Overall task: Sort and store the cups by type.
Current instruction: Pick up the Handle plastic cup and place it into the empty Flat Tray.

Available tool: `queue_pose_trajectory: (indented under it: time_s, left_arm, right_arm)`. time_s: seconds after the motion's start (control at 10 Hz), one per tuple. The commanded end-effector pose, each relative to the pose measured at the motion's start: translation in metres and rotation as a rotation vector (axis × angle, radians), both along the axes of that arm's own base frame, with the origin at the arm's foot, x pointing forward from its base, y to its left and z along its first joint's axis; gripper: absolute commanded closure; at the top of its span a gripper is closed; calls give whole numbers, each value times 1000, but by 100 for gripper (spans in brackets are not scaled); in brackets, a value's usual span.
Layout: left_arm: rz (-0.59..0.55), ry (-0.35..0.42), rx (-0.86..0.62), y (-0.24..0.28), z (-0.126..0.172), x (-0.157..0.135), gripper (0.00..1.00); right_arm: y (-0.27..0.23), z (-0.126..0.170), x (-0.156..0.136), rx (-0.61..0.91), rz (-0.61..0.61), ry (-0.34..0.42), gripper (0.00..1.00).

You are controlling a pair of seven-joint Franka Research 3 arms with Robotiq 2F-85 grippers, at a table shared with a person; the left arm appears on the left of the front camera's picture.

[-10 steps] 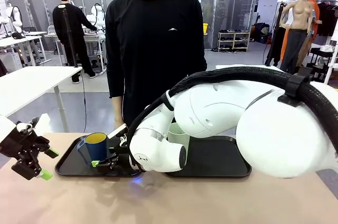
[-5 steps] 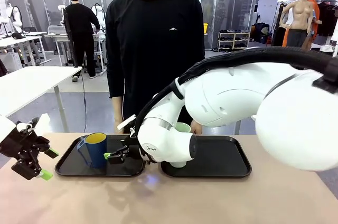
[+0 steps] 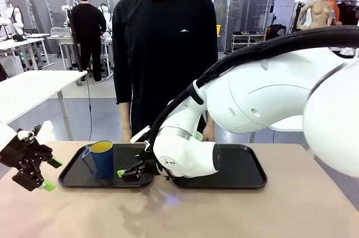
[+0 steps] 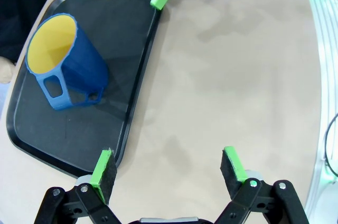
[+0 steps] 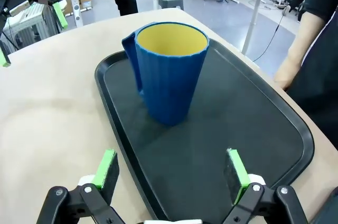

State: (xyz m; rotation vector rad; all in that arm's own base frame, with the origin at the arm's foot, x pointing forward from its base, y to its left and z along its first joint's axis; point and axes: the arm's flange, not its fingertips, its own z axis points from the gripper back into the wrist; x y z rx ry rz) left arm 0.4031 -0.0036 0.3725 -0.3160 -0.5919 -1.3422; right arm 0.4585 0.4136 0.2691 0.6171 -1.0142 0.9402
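Note:
A dark-blue mug (image 3: pixel 101 160) with a yellow inside stands upright on the left black tray (image 3: pixel 76 177). My right gripper (image 3: pixel 124 174) hovers open just right of it, over the tray's near edge, holding nothing. In the right wrist view the mug (image 5: pixel 170 71) stands ahead of the open right gripper (image 5: pixel 171 174). My left gripper (image 3: pixel 51 174) hangs open above the table's left end; its wrist view has the left gripper (image 4: pixel 168 168) spread over bare table, the mug (image 4: pixel 66 65) beyond. A sliver of the pale mint tumbler (image 3: pixel 198 135) peeks from behind my right arm.
A second black tray (image 3: pixel 244 168) lies to the right, partly covered by my right arm. A person in black stands at the far edge, one forearm (image 5: pixel 296 55) near the left tray (image 5: pixel 253 123). Bare tabletop (image 4: pixel 237 76) stretches along the near side.
My right arm has risen and swung right, and its open gripper has slid right, away from the mug. The arm now covers most of the tumbler. The left arm has stayed put.

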Motion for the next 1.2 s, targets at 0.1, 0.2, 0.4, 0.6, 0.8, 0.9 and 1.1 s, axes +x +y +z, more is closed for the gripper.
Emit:
queue_pose_trajectory:
  time_s: [0.1, 0.2, 0.4, 0.6, 0.8, 0.9, 1.1]
  left_arm:
    - [8, -8, 17, 0, 0, 0, 0]
    - [8, -8, 17, 0, 0, 0, 0]
    - [8, -8, 17, 0, 0, 0, 0]
    - [8, -8, 17, 0, 0, 0, 0]
    - [8, -8, 17, 0, 0, 0, 0]
    - [8, -8, 17, 0, 0, 0, 0]
    - [8, -8, 17, 0, 0, 0, 0]
  right_arm:
    - [8, -4, 4, 12, 4, 2, 0]
    - [8, -4, 4, 12, 4, 2, 0]
    - [8, -4, 4, 12, 4, 2, 0]
    - [8, -4, 4, 12, 4, 2, 0]
    - [8, -4, 4, 12, 4, 2, 0]
    - [8, -4, 4, 12, 4, 2, 0]
    - [8, -4, 4, 12, 4, 2, 0]
